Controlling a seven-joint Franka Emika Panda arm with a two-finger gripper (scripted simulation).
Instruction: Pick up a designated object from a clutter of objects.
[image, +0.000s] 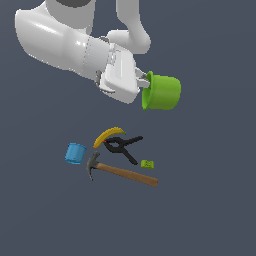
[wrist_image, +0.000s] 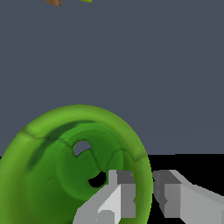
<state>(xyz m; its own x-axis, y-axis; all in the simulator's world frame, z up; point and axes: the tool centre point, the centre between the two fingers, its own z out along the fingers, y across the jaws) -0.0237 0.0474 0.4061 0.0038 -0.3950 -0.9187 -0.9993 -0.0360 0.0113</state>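
The fingers (wrist_image: 144, 192) pinched the green cup's (image: 162, 92) rim, one inside, one outside; it hung sideways, well above the clutter (image: 112, 155), lifted clear.

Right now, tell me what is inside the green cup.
Nothing loose shows inside the green cup; one finger of the gripper reaches in over the rim. The finger hides part of the interior.

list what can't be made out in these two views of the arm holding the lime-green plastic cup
- Gripper, exterior view: the fingertips are hidden behind the lime-green plastic cup rim.
- Cup, wrist view: cut off by the picture's edges; its outer base is unseen.
- Clutter, wrist view: only a brown scrap and a green scrap show at the edge, too little to identify.
- Tiny green block, exterior view: too small to tell its shape details.
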